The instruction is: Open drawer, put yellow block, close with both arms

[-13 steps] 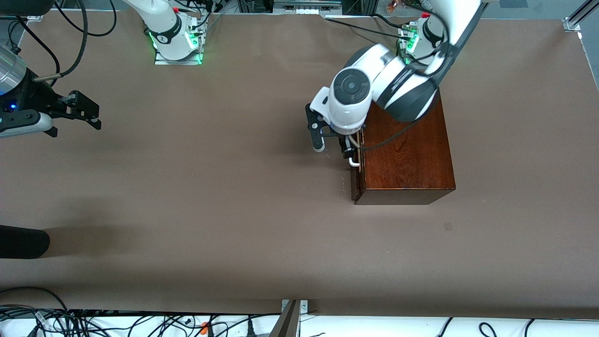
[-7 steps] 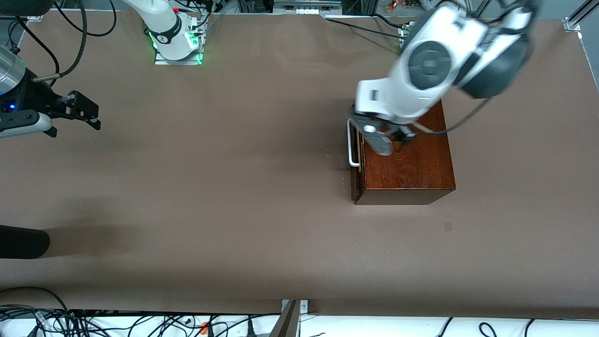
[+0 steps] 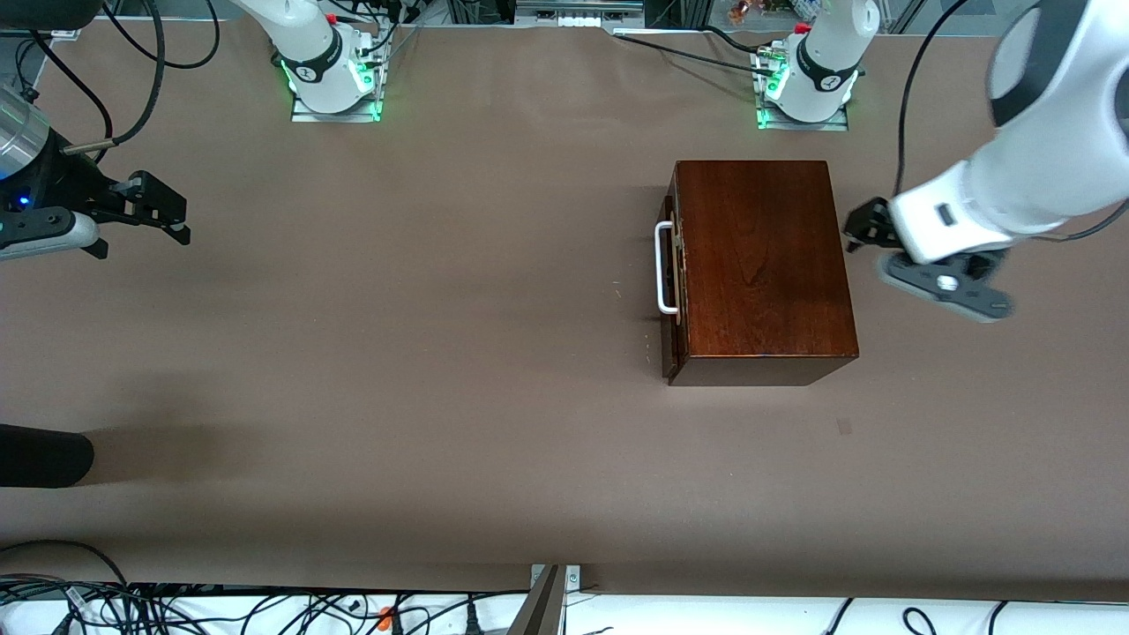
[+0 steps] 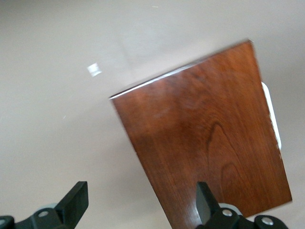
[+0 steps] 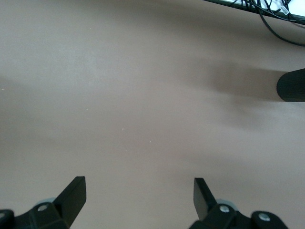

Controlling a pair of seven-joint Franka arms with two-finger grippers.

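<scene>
The reddish-brown wooden box (image 3: 758, 265) stands toward the left arm's end of the table. Its drawer is shut, with the white handle (image 3: 664, 269) on the face toward the right arm's end. The box also shows in the left wrist view (image 4: 209, 143). My left gripper (image 3: 869, 231) is open and empty, up in the air over the box's edge away from the handle; the left wrist view (image 4: 140, 191) shows the table and box top between its fingers. My right gripper (image 3: 176, 214) is open and empty, waiting over the table at the right arm's end (image 5: 139, 183). The yellow block is out of view.
A black rounded object (image 3: 44, 454) lies at the table's edge at the right arm's end, nearer the front camera; it also shows in the right wrist view (image 5: 290, 85). Cables run along the table's near edge (image 3: 265, 608). Brown tabletop (image 3: 441, 353) surrounds the box.
My left arm has swung from the drawer handle, up over the box top, to the box's edge away from the handle. The drawer stays shut. The right arm has not moved.
</scene>
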